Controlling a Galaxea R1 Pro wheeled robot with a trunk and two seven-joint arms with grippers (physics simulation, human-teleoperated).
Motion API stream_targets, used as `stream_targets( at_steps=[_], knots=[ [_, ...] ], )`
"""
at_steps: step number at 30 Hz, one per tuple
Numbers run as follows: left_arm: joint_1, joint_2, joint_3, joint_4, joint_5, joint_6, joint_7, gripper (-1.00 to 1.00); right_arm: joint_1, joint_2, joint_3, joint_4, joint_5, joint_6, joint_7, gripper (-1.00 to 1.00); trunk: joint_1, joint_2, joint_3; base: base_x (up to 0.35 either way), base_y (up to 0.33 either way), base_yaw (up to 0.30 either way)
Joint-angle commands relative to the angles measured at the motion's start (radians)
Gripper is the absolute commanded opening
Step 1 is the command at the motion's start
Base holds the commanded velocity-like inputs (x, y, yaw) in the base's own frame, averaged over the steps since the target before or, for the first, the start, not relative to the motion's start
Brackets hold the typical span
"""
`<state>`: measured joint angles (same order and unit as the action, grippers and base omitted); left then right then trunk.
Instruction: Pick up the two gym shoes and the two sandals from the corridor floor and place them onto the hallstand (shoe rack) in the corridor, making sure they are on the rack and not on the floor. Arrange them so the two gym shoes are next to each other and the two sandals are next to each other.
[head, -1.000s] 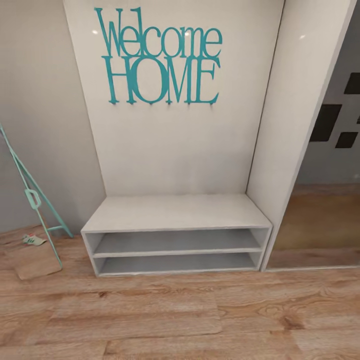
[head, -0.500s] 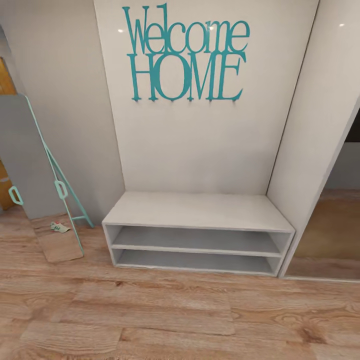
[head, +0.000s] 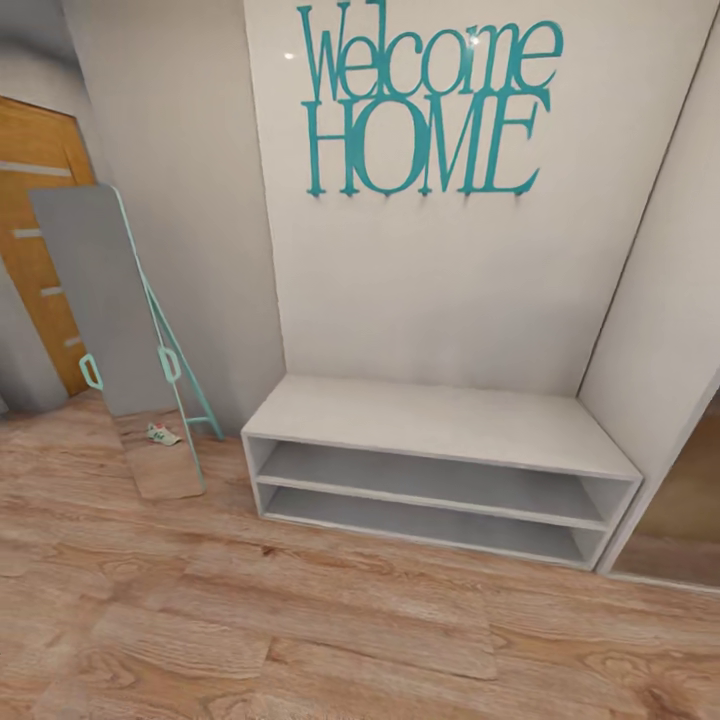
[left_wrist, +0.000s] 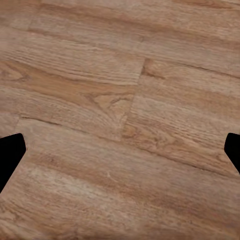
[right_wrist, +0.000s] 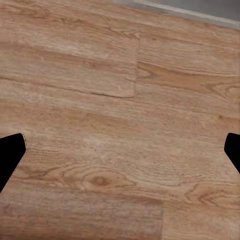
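The corridor floor (head: 300, 620) of light brown planks lies in front of me. In the lower glass of a leaning mirror (head: 130, 340), a reflection shows one small cream gym shoe (head: 161, 435) with green marks. The sandals are out of view. My left gripper (left_wrist: 120, 155) hangs open over bare planks (left_wrist: 120, 100), its dark fingertips (left_wrist: 10, 155) wide apart. My right gripper (right_wrist: 120, 155) is open too, above the floor (right_wrist: 120, 100), with fingertips (right_wrist: 10, 155) at both sides and nothing between them.
A pale grey bench (head: 440, 420) with two open shelf levels stands against a back panel bearing teal "Welcome HOME" letters (head: 425, 105). A tall white cabinet side (head: 670, 320) rises at the right. A wooden door (head: 40, 240) is at the far left, behind the mirror.
The camera has turned to the left, so the whole picture has shifted right. The mirror now shows in full and the wooden door has come into view. The dark opening at the right has mostly left the picture.
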<state>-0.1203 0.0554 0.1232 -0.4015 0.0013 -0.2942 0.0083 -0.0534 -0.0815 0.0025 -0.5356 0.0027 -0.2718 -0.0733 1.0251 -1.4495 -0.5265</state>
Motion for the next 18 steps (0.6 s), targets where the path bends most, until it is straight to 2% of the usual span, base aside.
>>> stream_targets(
  at_steps=[1, 18],
  knots=[
    [-0.001, 0.0, 0.001, 0.001, 0.0, -0.003, 0.001, 1.0, 0.0, 0.0, 0.0, 0.0, 0.0, -0.003, -0.002, 1.0, 0.0, 0.0, -0.002, 0.0, 0.0, 0.233],
    [0.001, 0.0, 0.0, 0.001, 0.0, -0.023, 0.001, 1.0, 0.0, 0.002, 0.001, 0.0, 0.0, -0.003, -0.002, 1.0, 0.0, 0.0, -0.019, 0.0, 0.0, 0.232]
  ],
)
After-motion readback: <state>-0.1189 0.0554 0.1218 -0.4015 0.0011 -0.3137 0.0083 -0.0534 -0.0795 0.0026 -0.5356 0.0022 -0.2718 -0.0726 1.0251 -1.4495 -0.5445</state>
